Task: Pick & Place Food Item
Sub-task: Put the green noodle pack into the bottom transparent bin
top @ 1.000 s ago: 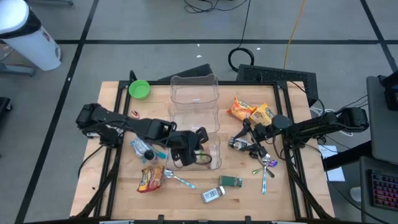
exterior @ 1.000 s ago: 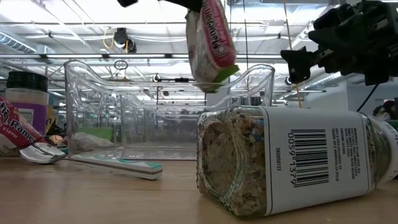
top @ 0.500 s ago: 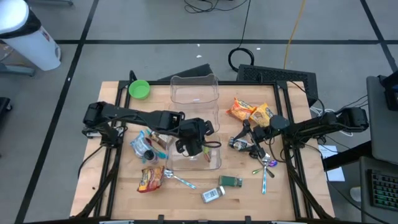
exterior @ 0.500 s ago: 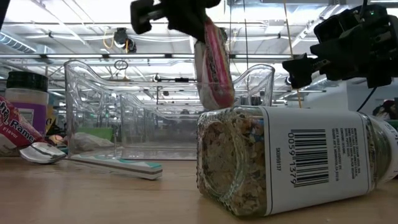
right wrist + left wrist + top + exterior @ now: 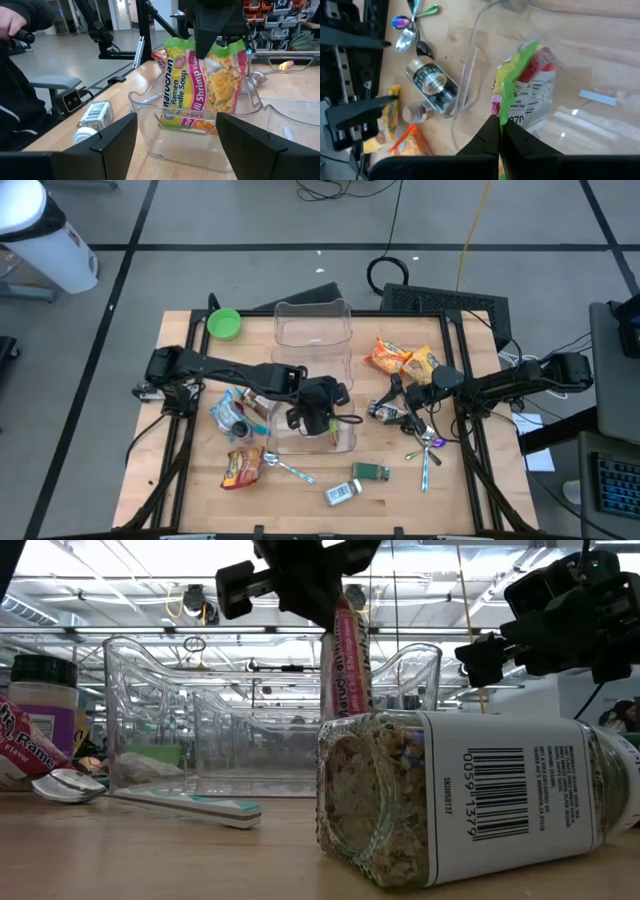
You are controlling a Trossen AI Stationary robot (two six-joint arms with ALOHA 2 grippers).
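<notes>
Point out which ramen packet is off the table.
The pink-and-green ramen packet, gripped by the left end effector over the clear bin. The other packets lie flat on the wood.

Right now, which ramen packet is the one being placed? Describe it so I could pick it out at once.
Start at the clear plastic bin in the middle of the table. The left gripper, shut, holds a Maruchan ramen packet upright over the bin's near compartment. It alone hangs in the air, pink and green edged; the other packets lie flat on the wood.
</notes>
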